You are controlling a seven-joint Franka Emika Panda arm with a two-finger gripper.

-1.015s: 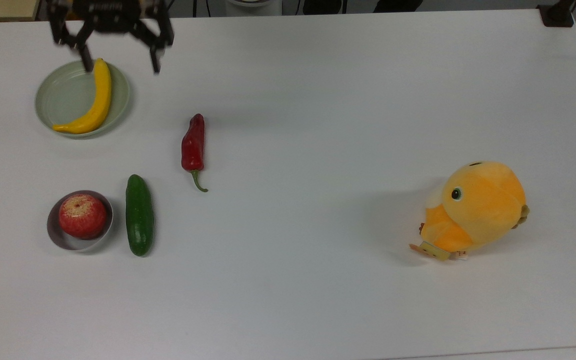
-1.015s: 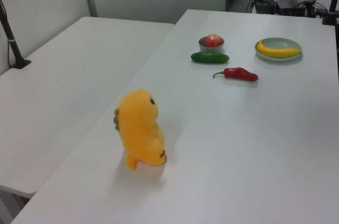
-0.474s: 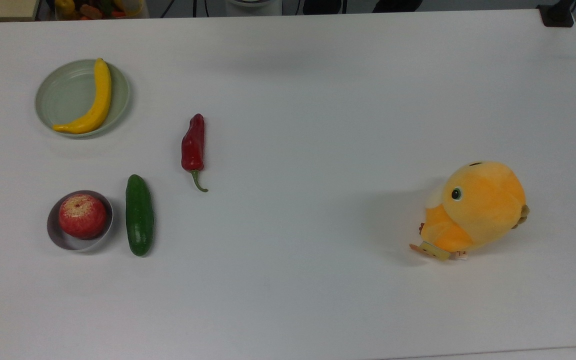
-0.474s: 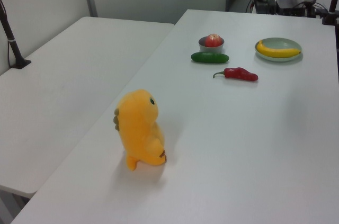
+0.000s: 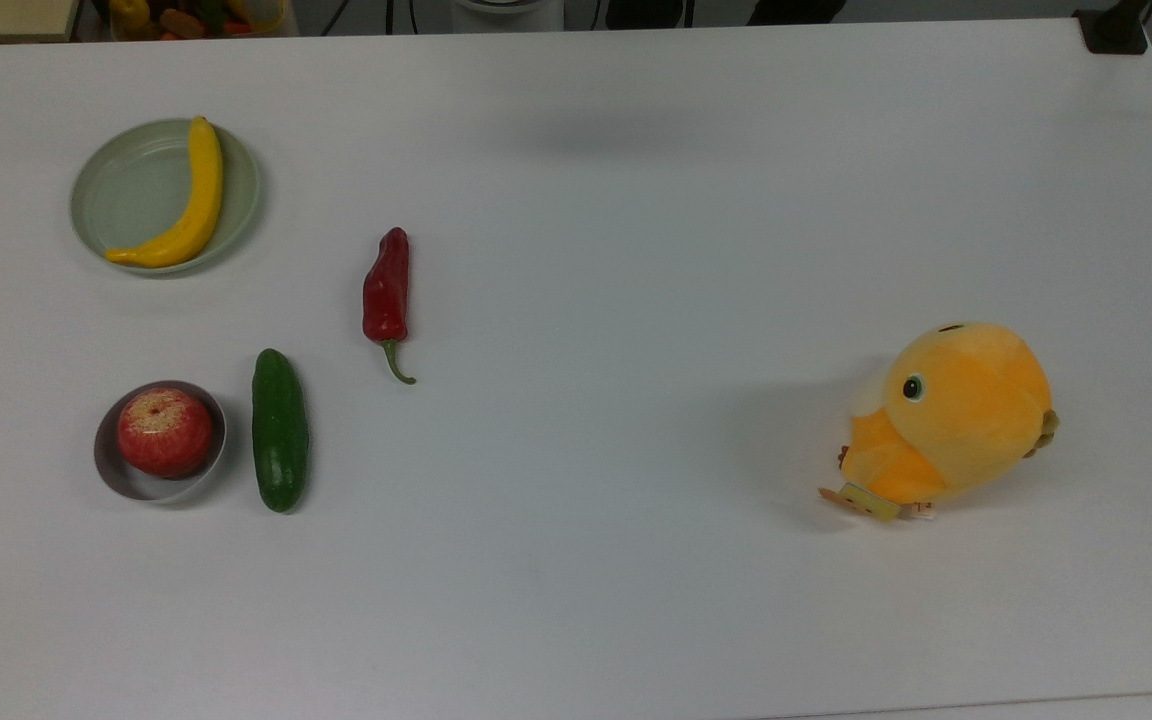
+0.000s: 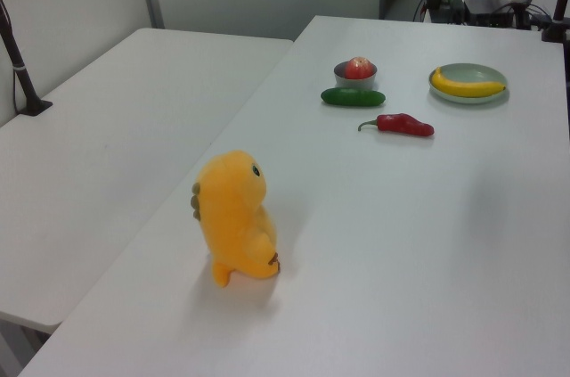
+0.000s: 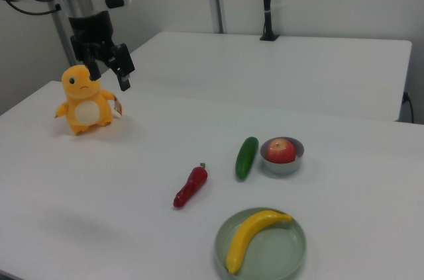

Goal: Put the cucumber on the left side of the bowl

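The gripper (image 7: 107, 70), fingers spread and empty, has withdrawn from above the plate (image 5: 116, 190) and hangs high. The cucumber (image 5: 280, 431) lies just beside the bowl (image 5: 112, 470), on the top view's right. Placement appears complete.

White table (image 5: 636, 600), yellow banana (image 5: 181, 205) lying on a pale green plate (image 5: 116, 190), red chili pepper (image 5: 386, 290) lying flat nearby, red apple (image 5: 165, 431), orange plush toy (image 5: 951, 415) standing well apart
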